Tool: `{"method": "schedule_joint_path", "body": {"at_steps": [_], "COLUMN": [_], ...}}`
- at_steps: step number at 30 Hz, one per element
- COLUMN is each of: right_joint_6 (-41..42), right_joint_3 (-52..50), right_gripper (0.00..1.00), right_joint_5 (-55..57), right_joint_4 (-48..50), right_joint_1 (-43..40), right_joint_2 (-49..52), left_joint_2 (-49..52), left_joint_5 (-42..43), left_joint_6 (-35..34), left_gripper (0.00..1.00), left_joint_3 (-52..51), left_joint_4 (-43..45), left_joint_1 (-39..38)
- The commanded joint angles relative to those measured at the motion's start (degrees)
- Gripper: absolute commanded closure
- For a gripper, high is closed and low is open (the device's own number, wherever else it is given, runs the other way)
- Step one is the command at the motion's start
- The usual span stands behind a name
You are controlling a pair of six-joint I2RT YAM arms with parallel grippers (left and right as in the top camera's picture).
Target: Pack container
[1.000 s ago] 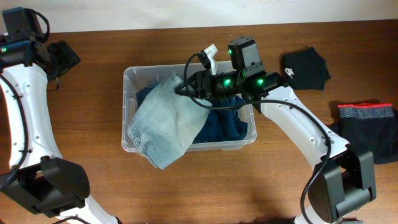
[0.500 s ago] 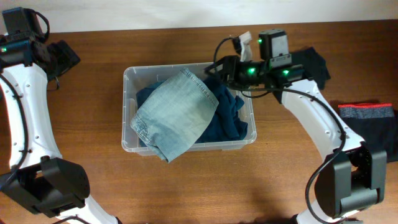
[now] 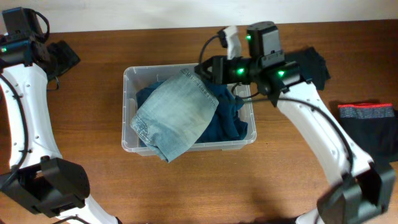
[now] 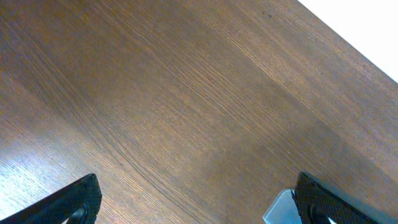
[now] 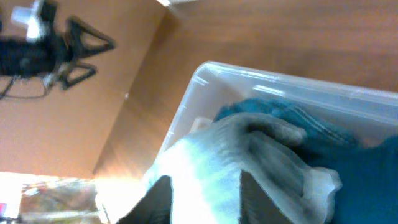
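Container (image 3: 127,93), centre frame: judged light, stiff-walled and slick; best held at the rolled rim.
Left gripper (image 4: 196,199) stands wide open; right gripper (image 3: 201,67) moves above the denim garment (image 3: 174,115), grip cannot be told.

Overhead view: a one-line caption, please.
Right gripper above the container's far rim, light denim lying over dark blue clothing.

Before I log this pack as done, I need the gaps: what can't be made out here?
- Right gripper grip on the denim garment: right wrist view, blurred.
- Container base: overhead, covered by the denim and a dark blue garment.
- Red-banded garment: overhead, cut off at the right edge.
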Motion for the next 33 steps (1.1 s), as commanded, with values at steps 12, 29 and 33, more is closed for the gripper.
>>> {"method": "schedule_joint_path", "body": {"at_steps": [12, 29, 33], "right_joint_6": [-2.47, -0.17, -0.07], "right_joint_3": [3.74, 3.74, 3.74], "right_gripper": [0.96, 0.96, 0.96], "right_joint_5": [33.14, 30.49, 29.94], "right_joint_4": [-15.54, -7.74, -1.90], "right_joint_1": [21.79, 22.56, 22.53], "right_joint_2": [5.18, 18.01, 19.69], "left_joint_2": [0.22, 0.22, 0.22], "left_joint_5": [-0.24, -0.26, -0.26], "left_joint_6": [-0.74, -0.74, -0.74], "left_gripper": [0.01, 0.01, 0.00], "left_joint_3": [0.35, 0.35, 0.35], "left_joint_4": [-0.07, -0.04, -0.07], "left_joint_1": [0.00, 0.00, 0.00]}}
